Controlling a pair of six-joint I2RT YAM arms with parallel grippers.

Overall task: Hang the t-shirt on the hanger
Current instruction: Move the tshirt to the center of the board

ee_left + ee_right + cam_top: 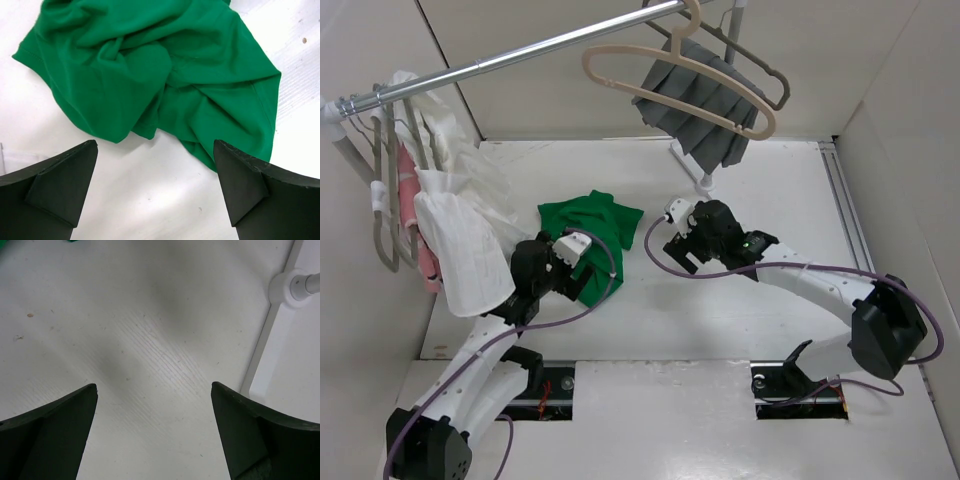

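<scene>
Two grippers low over the table (pixel 740 320) in the top view, neither holding anything. Left gripper (pixel 570 265) at the near edge of the t-shirt (pixel 590 222), a crumpled green heap lying flat, left of centre. Right gripper (pixel 682 245) just beside the heap on its right, apart from the cloth, above bare surface. Hanger (pixel 588 62) up on the rail (pixel 520 52) at the back, hooked near its right end, bare, in front of a grey pleated cloth (pixel 705 120) on a dark grey hanger (pixel 760 62). White garments (pixel 460 230) bunched at the rail's left end.

Left wrist view: fingers (pixel 60 185) spread wide, only bare table between them. Bunched green folds just beyond the tips, no neck opening or label to be made out.

Right wrist view: fingers (pixel 55 430) also wide apart over bare table. A sliver of green at the top left corner, the rack foot (pixel 292 287) at the upper right.

Judging from all this, nothing of the task done yet. Left to do: grasp the shirt, lift and open it out, find the neck, bring shirt and hanger together, seat both shoulders. Probably the hardest part: finding the collar in such a heap.
</scene>
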